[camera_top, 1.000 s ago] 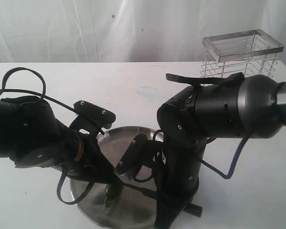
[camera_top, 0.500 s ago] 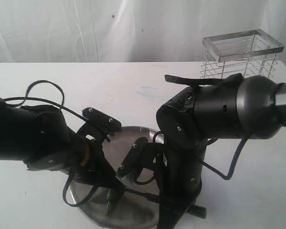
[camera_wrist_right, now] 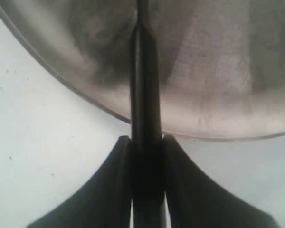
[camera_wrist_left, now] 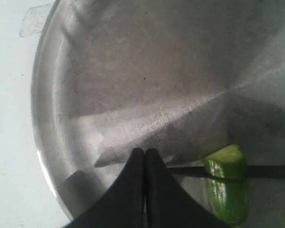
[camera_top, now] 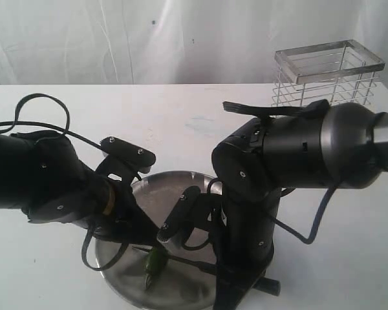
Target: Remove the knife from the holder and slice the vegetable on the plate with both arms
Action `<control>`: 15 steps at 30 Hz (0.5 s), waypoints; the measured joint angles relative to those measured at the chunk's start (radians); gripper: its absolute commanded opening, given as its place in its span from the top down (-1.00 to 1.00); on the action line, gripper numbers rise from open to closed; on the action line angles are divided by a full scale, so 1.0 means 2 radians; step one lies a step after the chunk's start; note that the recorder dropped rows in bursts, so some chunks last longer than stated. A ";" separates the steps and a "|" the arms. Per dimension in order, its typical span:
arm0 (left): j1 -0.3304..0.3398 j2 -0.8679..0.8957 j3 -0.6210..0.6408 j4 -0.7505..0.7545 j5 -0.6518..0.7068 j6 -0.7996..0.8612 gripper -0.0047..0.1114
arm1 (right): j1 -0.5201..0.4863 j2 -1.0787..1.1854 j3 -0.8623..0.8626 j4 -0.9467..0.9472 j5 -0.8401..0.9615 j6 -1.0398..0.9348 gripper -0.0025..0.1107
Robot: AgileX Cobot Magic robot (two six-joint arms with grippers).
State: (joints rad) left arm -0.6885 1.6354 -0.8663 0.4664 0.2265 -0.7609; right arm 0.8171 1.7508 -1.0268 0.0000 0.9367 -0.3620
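Your right end effector [camera_wrist_right: 145,142] is pinching the black handle of the knife [camera_top: 181,259], one finger on each side of it, just off the edge of the plate [camera_top: 181,181]. From there the blade runs out over the plate's rim and across its steel floor. In the left wrist view the narrow dark blade lies across the vegetable [camera_wrist_left: 228,185] near its cut, pale green end, touching it.

Your left end effector [camera_wrist_left: 145,156] has its two fingertips pressed together with nothing between them. It sits low over the plate, just beside the vegetable and apart from it; the blade tip reaches almost to those fingertips. In the exterior view the vegetable lies in the near part of the plate, between the two arms, right by the left end effector and farther from the right one.

Count one knife, one plate, one holder [camera_top: 328,71] and two arms. You can see one piece of vegetable clearly; whether there is a second piece you cannot tell. The wire holder stands upright at the far right of the white desk [camera_top: 181,110], well apart from the plate.
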 measured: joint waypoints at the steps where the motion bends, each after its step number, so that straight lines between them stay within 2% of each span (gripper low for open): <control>1: 0.000 0.001 0.000 -0.006 -0.003 0.004 0.92 | 0.000 0.000 0.000 0.000 0.000 0.000 0.96; 8: 0.000 0.022 0.000 -0.065 -0.015 0.051 0.92 | 0.000 0.000 0.000 0.000 0.001 0.000 0.96; 15: -0.002 0.040 -0.001 -0.079 -0.016 0.069 0.92 | 0.000 0.000 0.000 0.000 0.001 0.008 0.96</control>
State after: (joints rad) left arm -0.6930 1.7156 -0.8691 0.3092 0.1945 -0.6228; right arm 0.8171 1.7508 -1.0268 0.0000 0.9383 -0.3461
